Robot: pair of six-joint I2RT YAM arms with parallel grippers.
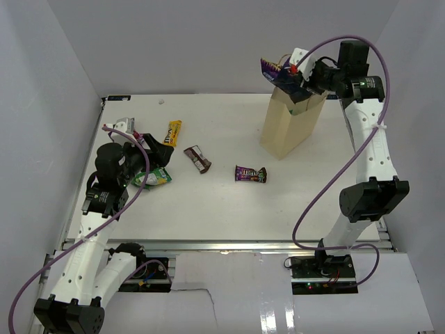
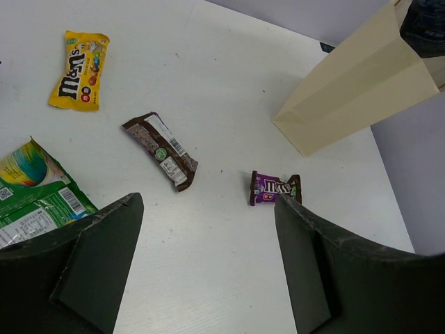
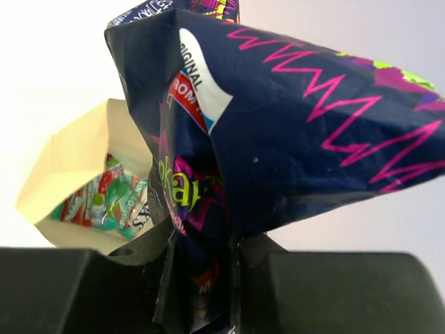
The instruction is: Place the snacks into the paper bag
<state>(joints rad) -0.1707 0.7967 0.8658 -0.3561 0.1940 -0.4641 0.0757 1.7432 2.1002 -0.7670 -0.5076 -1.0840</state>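
Note:
The tan paper bag (image 1: 290, 125) stands upright at the far right of the table, mouth open (image 3: 69, 160), a teal candy bag (image 3: 104, 198) lying inside. My right gripper (image 1: 300, 75) hovers over that mouth, shut on the large dark blue bag (image 3: 292, 132), also seen from above (image 1: 278, 74). On the table lie a yellow packet (image 1: 173, 131), a brown bar (image 1: 197, 159), a purple pack (image 1: 250, 174) and a green-white pouch (image 1: 154, 177). My left gripper (image 2: 208, 271) is open over bare table at the left, beside the pouch (image 2: 35, 198), its fingers (image 2: 97, 257) empty.
White walls enclose the table on the left, back and right. A tiny white scrap (image 1: 125, 124) lies near the table's back edge, left of centre. The right arm's purple cable loops over the table's right side.

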